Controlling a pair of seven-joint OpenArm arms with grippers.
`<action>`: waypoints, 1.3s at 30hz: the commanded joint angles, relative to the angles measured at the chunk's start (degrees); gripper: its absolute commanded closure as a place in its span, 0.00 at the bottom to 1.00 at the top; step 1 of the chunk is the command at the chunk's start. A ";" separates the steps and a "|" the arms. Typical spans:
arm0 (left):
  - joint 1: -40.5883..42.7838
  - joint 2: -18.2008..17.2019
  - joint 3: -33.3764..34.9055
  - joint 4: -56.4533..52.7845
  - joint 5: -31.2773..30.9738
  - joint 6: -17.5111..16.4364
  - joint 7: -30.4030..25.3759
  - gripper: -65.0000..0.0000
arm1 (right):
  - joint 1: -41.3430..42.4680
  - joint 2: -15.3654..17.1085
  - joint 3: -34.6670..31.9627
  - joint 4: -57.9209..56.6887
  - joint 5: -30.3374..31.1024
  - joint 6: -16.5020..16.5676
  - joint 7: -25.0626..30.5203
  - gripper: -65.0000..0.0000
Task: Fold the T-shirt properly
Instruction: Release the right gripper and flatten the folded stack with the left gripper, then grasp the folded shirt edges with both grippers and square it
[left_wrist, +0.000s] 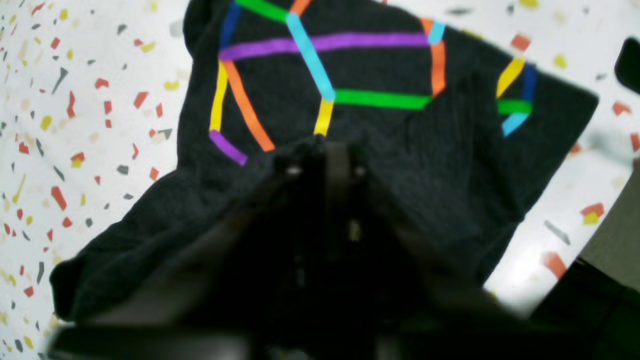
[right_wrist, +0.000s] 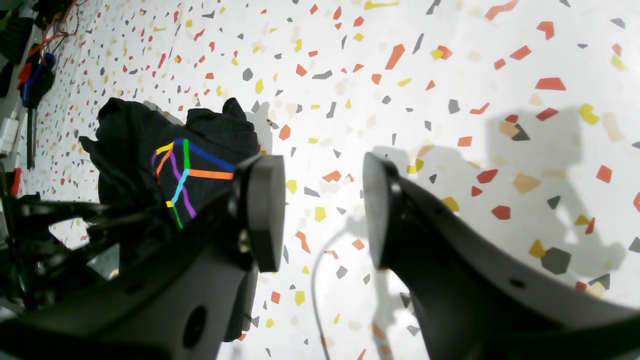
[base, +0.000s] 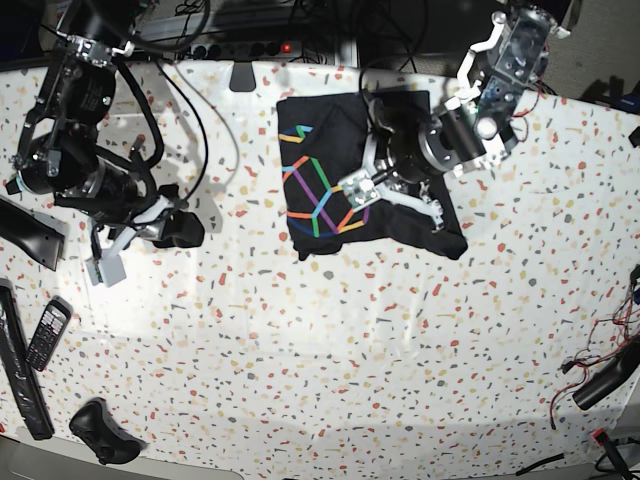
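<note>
Left claw: I see my left claw (base: 362, 188) raised above the counter, jaws pinched together on a fold of the black cloth; in the left wrist view the fabric bunches up right at the tips.
Right claw: my right claw (right_wrist: 324, 210) hangs over bare counter, its two round pads (right_wrist: 265, 212) standing well apart with nothing between them.
Claws, count: two, one gripping cloth, one spread and empty.
T-shirt, count: one; it lies crumpled toward the far middle of the counter (base: 320, 330), rainbow line print facing up on its near-left part, plain black cloth on the rest.
T-shirt and right claw: well apart; from the right wrist view I see the shirt as a dark heap off to the side.
Counter: one white surface speckled with red, yellow and grey chips.
Handsets: one phone-like handset (base: 46, 332) near the counter's left edge in the base view.
Dark bars: one long dark bar (base: 20, 370) just beside the handset.
Black mouse-shaped object: one (base: 100, 432), at the near left corner.
Cables: several lie by the right edge; I cannot count them.
</note>
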 joint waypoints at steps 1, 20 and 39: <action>-0.66 -0.02 -0.04 0.85 -0.22 -0.02 -1.22 1.00 | 0.92 0.63 0.17 0.96 1.14 0.37 1.22 0.62; 5.84 -14.97 -0.26 7.56 -5.35 8.83 1.73 1.00 | 0.94 0.63 0.17 0.96 1.14 0.37 1.27 0.62; 10.16 -17.94 -7.04 7.56 -0.26 13.49 12.22 1.00 | 0.94 0.61 0.17 0.96 1.16 0.37 1.25 0.62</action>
